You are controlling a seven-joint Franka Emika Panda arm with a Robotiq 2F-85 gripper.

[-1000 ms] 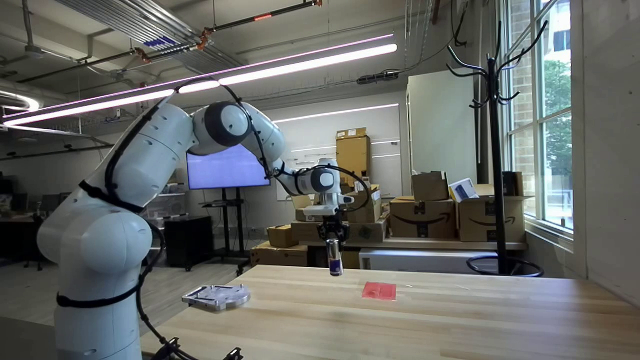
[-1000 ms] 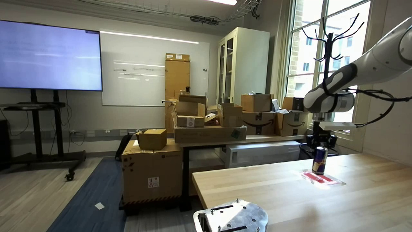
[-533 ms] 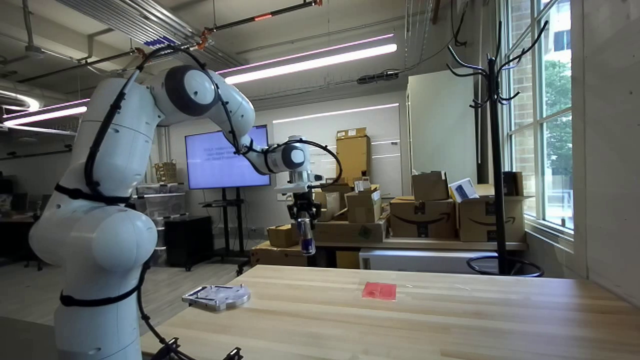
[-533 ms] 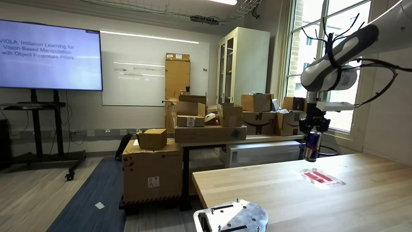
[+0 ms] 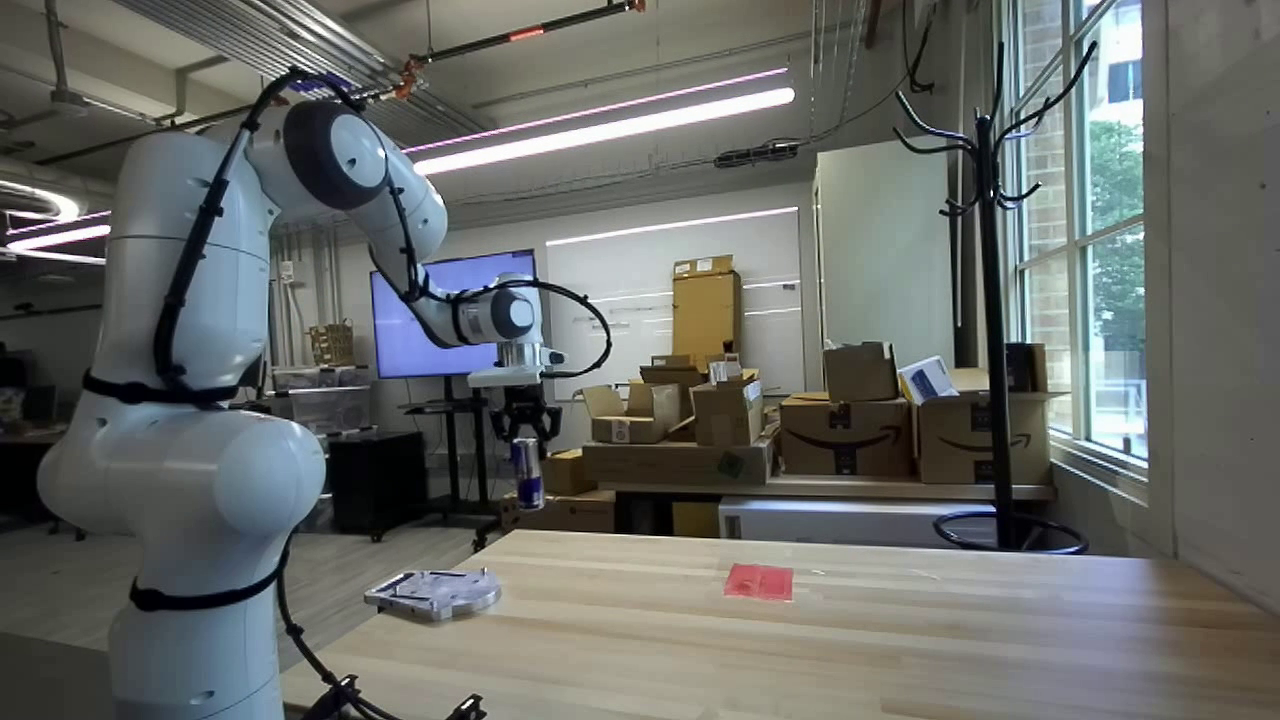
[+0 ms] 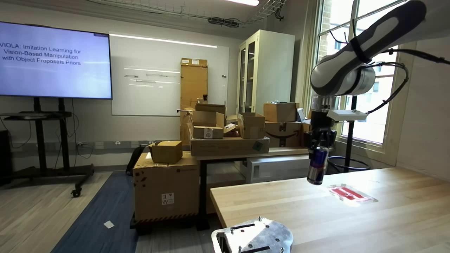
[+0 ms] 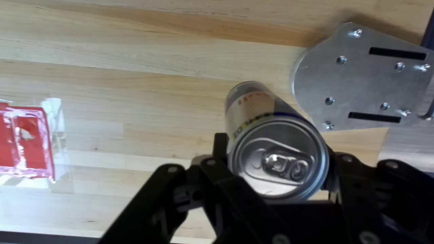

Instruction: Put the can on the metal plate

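Observation:
My gripper [image 5: 526,436] is shut on the slim can [image 5: 529,480], holding it near its top, in the air above the table, slightly tilted. The dark blue and silver can [image 6: 317,168] with a reddish band also hangs from the gripper [image 6: 320,144] in an exterior view. In the wrist view the can's lid and tab [image 7: 279,162] face the camera between the two fingers [image 7: 276,154]. The silvery metal plate [image 5: 432,596] lies at the table's edge, lower and apart from the can. It also shows in an exterior view [image 6: 258,234] and in the wrist view [image 7: 362,81], right of the can.
A flat red piece [image 5: 758,581] is taped to the wooden table [image 5: 900,640]; it shows at the left in the wrist view [image 7: 27,142]. A black coat rack [image 5: 990,300] and cardboard boxes [image 5: 845,435] stand behind the table. Cables [image 5: 350,697] lie near the arm's base.
The arm has lifted the can off the area by the red piece and carried it toward the plate's side, leftward in both exterior views. The plate and red piece have not moved.

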